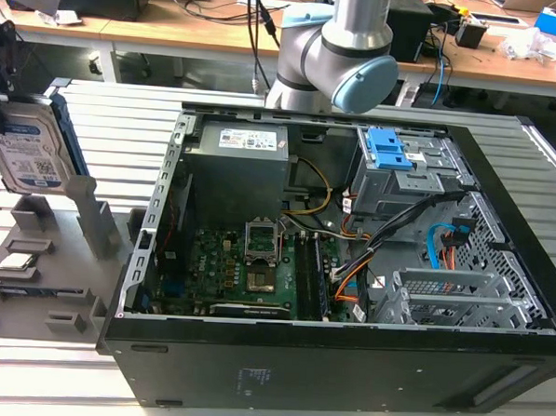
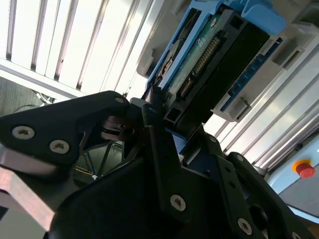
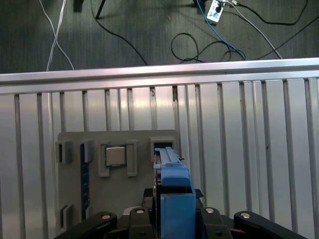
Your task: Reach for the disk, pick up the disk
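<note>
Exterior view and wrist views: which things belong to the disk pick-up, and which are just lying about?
Job in hand: disk; gripper, jaws shut on the disk.

Lying about: grey holder plate; square chip seated in it; open computer case; motherboard; blue drive-cage latch.

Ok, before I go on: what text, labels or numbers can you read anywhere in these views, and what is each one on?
No text can be read as words or numbers.
The disk: white-and-blue barcode label, print too small to read.
Power supply: white label on its top edge, print too small to read.
Drive cage: small white sticker beside the blue latch, unreadable.
</note>
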{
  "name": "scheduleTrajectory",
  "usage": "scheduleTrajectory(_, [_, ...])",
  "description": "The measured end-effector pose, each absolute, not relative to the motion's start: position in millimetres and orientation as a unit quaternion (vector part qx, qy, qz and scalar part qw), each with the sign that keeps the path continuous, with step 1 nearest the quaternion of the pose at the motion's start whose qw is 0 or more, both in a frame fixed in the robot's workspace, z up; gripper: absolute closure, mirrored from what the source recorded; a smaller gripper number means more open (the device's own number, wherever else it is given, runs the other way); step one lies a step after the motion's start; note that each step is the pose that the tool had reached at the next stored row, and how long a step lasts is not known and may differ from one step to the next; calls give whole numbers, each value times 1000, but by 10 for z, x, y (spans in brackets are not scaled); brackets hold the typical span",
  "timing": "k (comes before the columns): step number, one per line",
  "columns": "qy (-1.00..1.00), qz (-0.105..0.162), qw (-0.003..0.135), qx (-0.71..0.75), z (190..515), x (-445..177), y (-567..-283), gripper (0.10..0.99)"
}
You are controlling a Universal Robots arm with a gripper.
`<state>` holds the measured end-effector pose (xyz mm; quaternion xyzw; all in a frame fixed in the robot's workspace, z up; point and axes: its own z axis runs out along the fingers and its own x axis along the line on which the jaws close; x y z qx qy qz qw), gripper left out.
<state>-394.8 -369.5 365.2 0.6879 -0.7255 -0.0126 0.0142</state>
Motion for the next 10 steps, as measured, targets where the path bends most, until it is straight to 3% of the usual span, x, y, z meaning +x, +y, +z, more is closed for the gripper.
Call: scheduleTrajectory(10, [-726, -13, 14, 688, 3754, -3948, -3695, 718])
